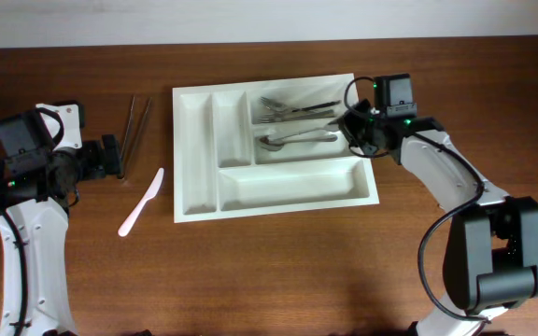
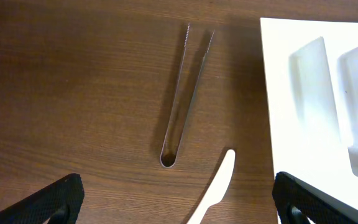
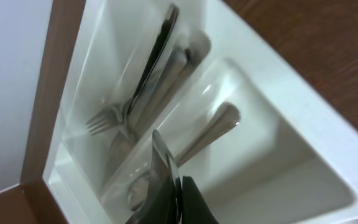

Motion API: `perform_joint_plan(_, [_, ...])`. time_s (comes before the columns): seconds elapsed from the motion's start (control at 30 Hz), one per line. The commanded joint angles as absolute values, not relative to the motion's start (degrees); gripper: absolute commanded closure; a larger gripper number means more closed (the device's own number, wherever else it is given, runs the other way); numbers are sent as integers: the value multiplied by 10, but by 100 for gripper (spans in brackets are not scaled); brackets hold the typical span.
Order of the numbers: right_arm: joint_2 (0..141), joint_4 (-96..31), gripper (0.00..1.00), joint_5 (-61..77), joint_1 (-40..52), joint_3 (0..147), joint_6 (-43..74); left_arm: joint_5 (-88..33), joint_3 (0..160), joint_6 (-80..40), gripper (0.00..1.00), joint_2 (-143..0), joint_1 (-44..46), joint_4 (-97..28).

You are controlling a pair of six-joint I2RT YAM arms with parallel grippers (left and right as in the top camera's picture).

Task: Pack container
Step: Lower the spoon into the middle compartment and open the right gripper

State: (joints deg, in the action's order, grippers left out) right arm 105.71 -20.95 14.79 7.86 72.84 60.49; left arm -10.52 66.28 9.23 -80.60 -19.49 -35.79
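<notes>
The container [image 1: 194, 140] is a large white compartment tray in the middle of the table. Forks [image 1: 292, 109] lie in its top right compartment and a spoon [image 1: 292, 139] in the one below. My right gripper [image 1: 353, 123] hovers over the tray's right end. In the right wrist view the gripper [image 3: 179, 199] is shut on a thin metal utensil [image 3: 161, 155], seen edge-on above the spoon's handle [image 3: 213, 127]. My left gripper [image 1: 115, 157] stands open and empty above the table, left of the tray. Metal tongs [image 2: 185, 93] and a white plastic knife [image 2: 216, 186] lie just ahead of its jaws.
The tongs [image 1: 136, 126] and the plastic knife [image 1: 141, 203] rest on bare wood between my left arm and the tray. The tray's two upright compartments [image 1: 227, 126] and its long bottom compartment [image 1: 288, 185] hold nothing. A pale wall borders the table's far edge.
</notes>
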Motion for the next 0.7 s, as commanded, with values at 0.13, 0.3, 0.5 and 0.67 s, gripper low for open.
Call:
perform_joint_plan(0.13, [1056, -176, 69, 199, 74, 727, 620, -112, 674, 100, 1, -808, -197, -356])
perform_joint_plan(0.3, [1016, -164, 70, 219, 45, 733, 595, -112, 674, 100, 1, -808, -197, -356])
perform_joint_plan(0.5, [936, -224, 71, 234, -62, 733, 468, -112, 674, 100, 1, -808, -197, -356])
perform_joint_plan(0.67, [907, -346, 71, 235, -196, 733, 371, -112, 674, 100, 1, -808, -197, -356])
